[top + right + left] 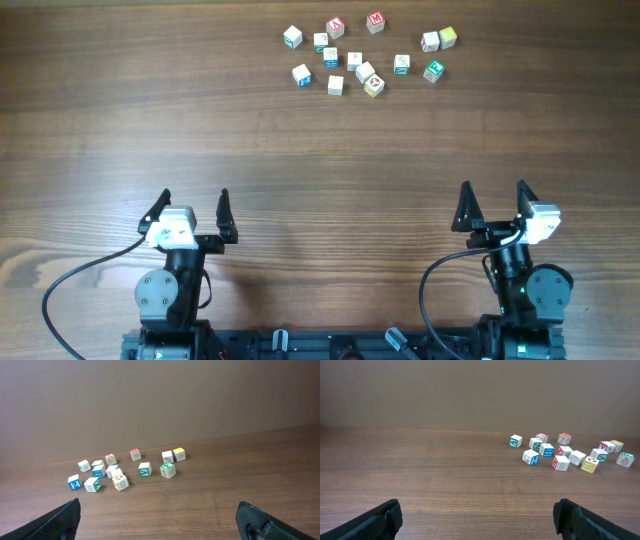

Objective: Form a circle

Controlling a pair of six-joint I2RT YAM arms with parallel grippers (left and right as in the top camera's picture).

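At the far side of the table (300,150), right of centre, the circle (432,43), only a tight cluster of three letter cubes, scattered cubes (335,84) to its left, at the near edge, left gripper (195,195) and right gripper (493,187), jaws spread wide, holding nothing.

The cluster of three tiny wooden alphabet cubes (431,42) lies far across the table (300,150), right of centre; white-topped and yellow-topped cube (447,37) sit side by side; the green-faced cube (433,70), white letter up, lies just nearer; no ring.
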